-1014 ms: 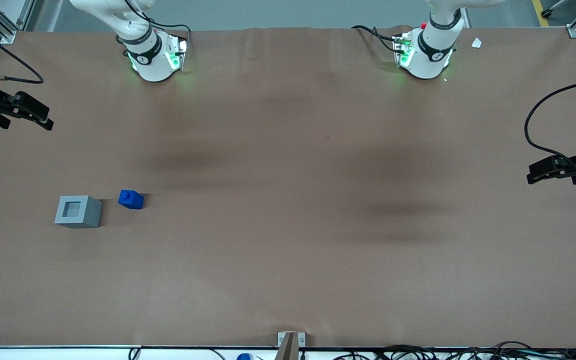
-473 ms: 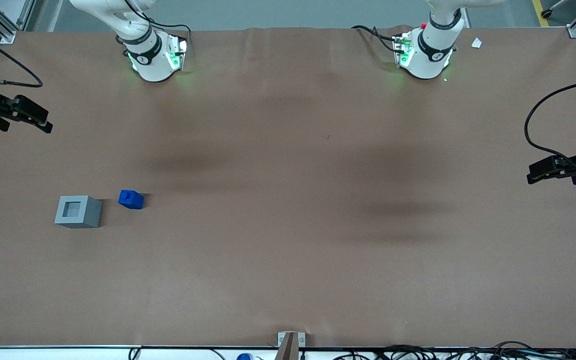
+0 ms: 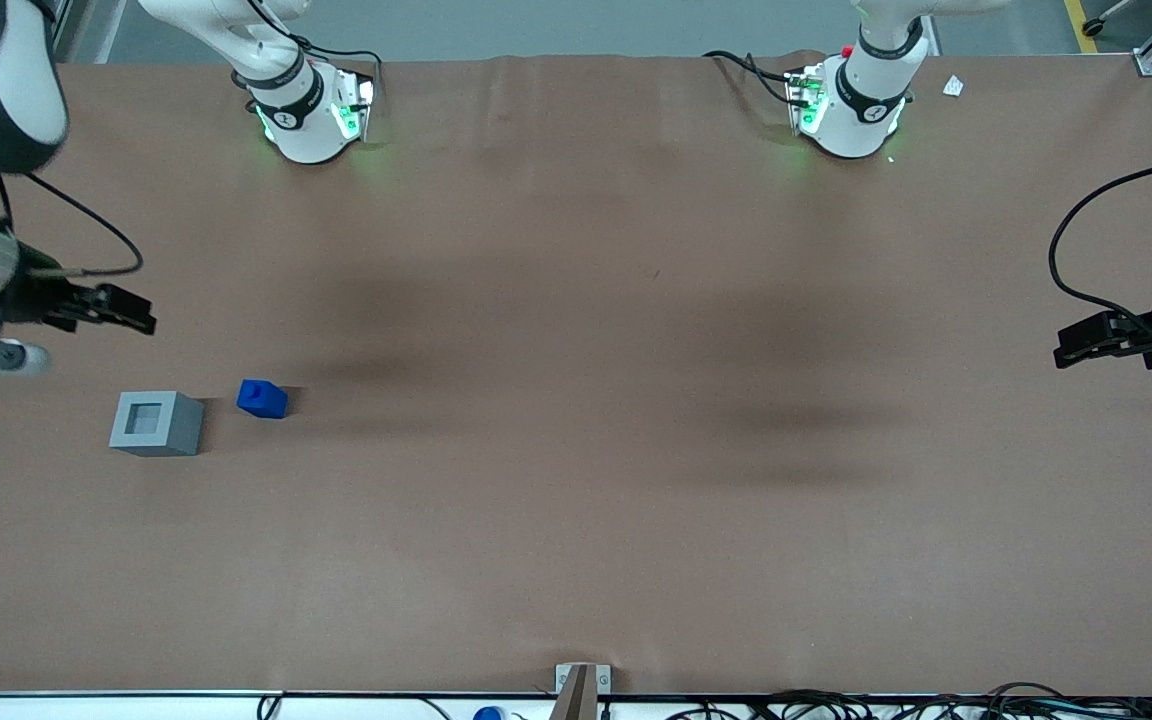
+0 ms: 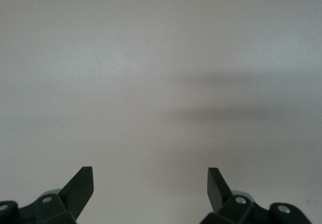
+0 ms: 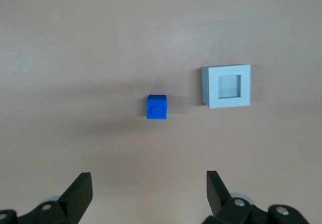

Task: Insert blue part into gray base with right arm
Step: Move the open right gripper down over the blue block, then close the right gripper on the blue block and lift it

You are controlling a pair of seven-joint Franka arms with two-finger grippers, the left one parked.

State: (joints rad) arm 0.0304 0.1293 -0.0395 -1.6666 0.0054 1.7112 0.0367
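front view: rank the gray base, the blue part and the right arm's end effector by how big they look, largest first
1. end effector, open, in the air closer to the camera than both blocks; being raised may inflate its look
2. gray base, beside the blue part on the table
3. blue part, clearly smallest

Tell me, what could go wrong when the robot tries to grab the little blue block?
The gripper is open, above the table, holding nothing. The blue part is small and loose, so the fingers might nudge it away. It also sits close to the gray base, which a finger might bump.
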